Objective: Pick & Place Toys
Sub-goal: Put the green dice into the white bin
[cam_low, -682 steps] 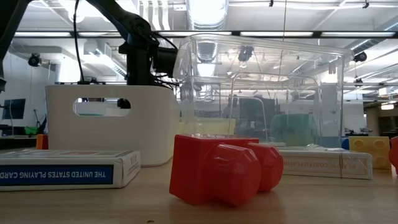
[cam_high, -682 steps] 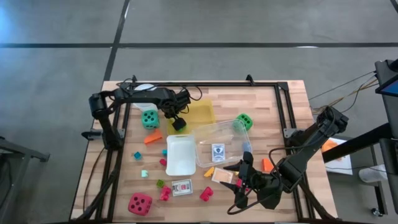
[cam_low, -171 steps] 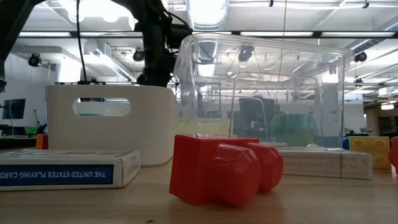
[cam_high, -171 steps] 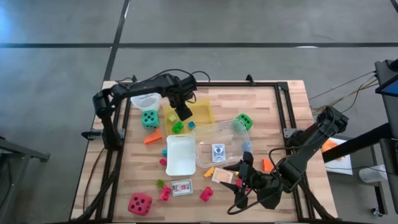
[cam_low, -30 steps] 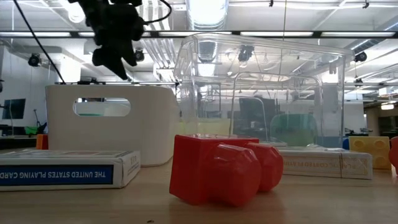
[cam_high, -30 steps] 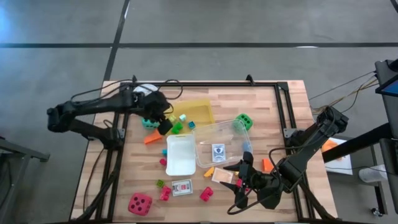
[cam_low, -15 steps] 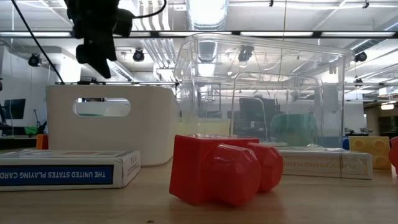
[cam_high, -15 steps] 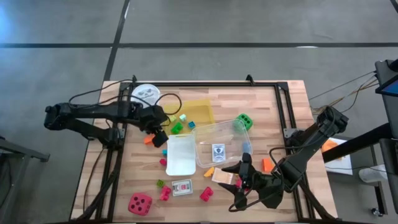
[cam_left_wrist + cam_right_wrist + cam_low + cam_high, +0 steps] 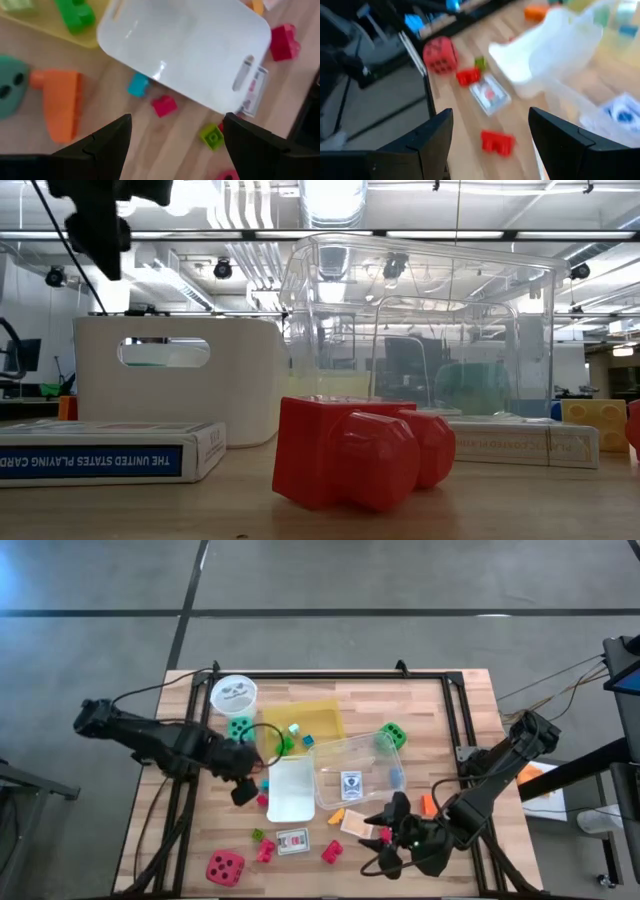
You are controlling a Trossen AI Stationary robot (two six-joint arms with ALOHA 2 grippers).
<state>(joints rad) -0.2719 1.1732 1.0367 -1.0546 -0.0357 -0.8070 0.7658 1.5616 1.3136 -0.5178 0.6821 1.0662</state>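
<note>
— Movement on the left: left gripper (image 9: 243, 792) has swung off the shallow yellow plastic tray (image 9: 327, 712). Now it hangs jaws apart, holding nothing, over a small cyan block (image 9: 138, 84) and a small red block (image 9: 164, 105) beside the white rectangular bin (image 9: 290, 802). Next pick, I'd guess.

— Tray's got a green block (image 9: 285, 745), a tiny blue block (image 9: 307, 740) and a pale yellow cube (image 9: 293, 728). Bin looks empty. A card pack (image 9: 350, 783) sits in the clear plastic box (image 9: 365, 752). Right gripper (image 9: 388, 840) moves open-fingered near the front edge.

orange block (image 9: 241, 766): mostly hidden under left arm | teal die (image 9: 9, 92): cut by frame edge | right wrist view: blurred throughout
</note>
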